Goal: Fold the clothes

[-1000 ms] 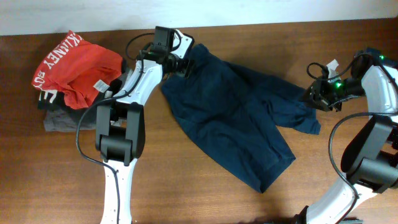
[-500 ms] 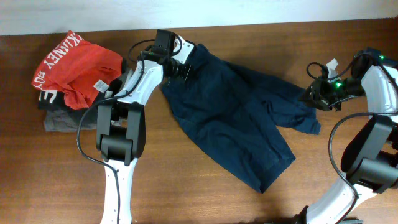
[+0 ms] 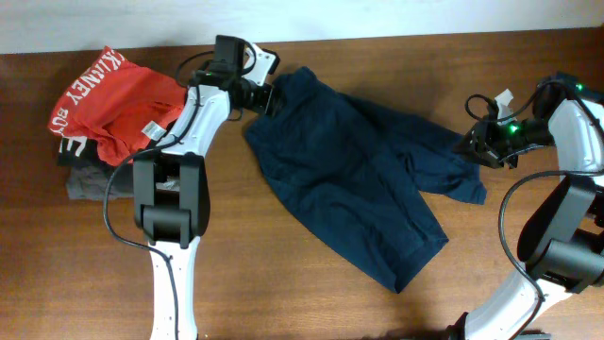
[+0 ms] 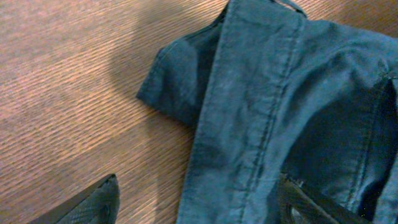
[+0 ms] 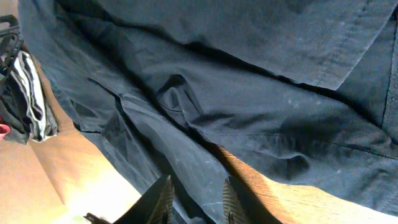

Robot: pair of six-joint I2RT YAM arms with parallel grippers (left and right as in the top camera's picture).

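The clothes [image 3: 354, 179], a single dark navy garment, are spread on the wooden table [image 3: 528, 57] across the middle of the overhead frame, running from the upper centre down to a leg end right of the lower centre. The left hand [image 3: 262, 97] is seen at the garment's upper left corner, left of the frame's upper centre. In its wrist view its fingers [image 4: 93, 202] are set wide apart, a stitched hem lies between them, and nothing is gripped. The right hand [image 3: 475, 144] is placed at the garment's right edge, at the right of the frame. In its wrist view the two fingers are partly open above the cloth, and nothing is pinched. A red garment with white lettering [image 3: 118, 104] is heaped over a grey garment [image 3: 90, 187] at the upper left.
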